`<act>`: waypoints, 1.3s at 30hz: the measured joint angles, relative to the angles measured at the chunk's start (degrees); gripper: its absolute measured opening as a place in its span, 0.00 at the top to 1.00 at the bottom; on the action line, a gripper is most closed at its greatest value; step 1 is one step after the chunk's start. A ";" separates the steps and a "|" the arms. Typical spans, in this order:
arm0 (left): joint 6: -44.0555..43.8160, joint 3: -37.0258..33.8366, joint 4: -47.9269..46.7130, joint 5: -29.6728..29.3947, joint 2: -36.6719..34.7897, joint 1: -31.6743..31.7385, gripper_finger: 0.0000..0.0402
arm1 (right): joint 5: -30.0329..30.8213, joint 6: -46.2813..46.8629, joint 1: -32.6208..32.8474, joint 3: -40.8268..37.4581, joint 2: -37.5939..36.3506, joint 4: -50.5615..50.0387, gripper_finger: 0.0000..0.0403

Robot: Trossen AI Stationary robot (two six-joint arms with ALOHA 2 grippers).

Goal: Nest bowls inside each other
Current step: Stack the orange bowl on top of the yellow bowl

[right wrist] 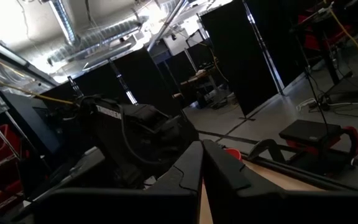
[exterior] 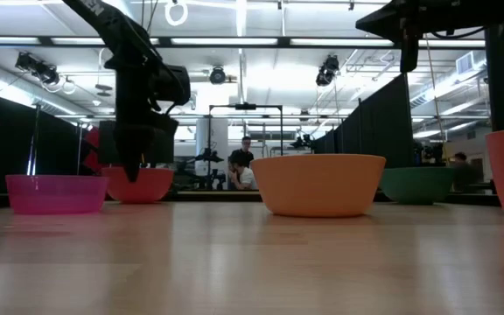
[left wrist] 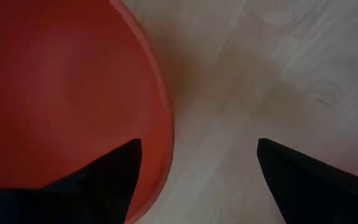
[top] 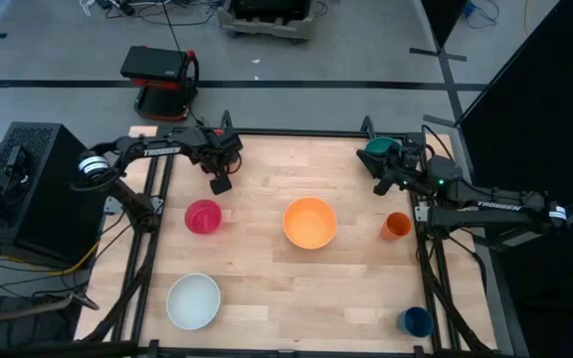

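Left gripper (top: 221,183) hangs open at the bench's (top: 267,278) far left in the high view, its arm covering the red bowl. Right gripper (top: 380,186) is shut at the far right, beside the teal bowl (top: 377,147). Pink bowl (top: 203,216), yellow bowl (top: 309,223) and white bowl (top: 193,300) sit well apart.

Low view: the left gripper's arm stands before the red bowl (exterior: 147,185), between the pink and yellow ones.

Left wrist view: one finger (left wrist: 114,180) over the red bowl's inside, the other over bare wood, straddling the rim.

Right wrist view: fingers (right wrist: 188,171) pressed together, empty.
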 joint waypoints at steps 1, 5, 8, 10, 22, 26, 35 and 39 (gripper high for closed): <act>0.00 0.00 0.14 -0.02 0.29 0.04 0.34 | 0.00 0.00 0.00 0.00 0.00 0.02 1.00; 0.06 0.00 0.61 -0.09 0.99 0.22 0.44 | 0.01 0.01 0.00 -0.02 0.00 0.05 1.00; 0.10 0.00 0.60 0.07 0.99 0.23 0.66 | 0.05 0.00 0.00 -0.02 0.00 0.05 1.00; 0.15 0.00 0.68 0.90 0.99 0.25 0.83 | 0.05 -0.01 0.00 -0.02 0.00 0.05 1.00; 5.23 10.13 -3.78 2.59 0.22 -4.30 1.00 | 0.11 -0.54 -0.02 -0.02 0.00 0.04 1.00; 8.83 17.14 -7.07 2.42 -0.32 -7.64 1.00 | 0.12 -0.91 -0.04 -0.02 0.01 0.04 1.00; 19.60 33.70 -14.11 2.93 -1.10 -17.15 1.00 | 0.55 -2.11 -0.42 -0.02 -0.03 0.00 1.00; 26.11 39.15 -13.31 2.97 0.12 -23.98 1.00 | 1.01 -2.18 -1.93 -0.02 -0.05 0.00 1.00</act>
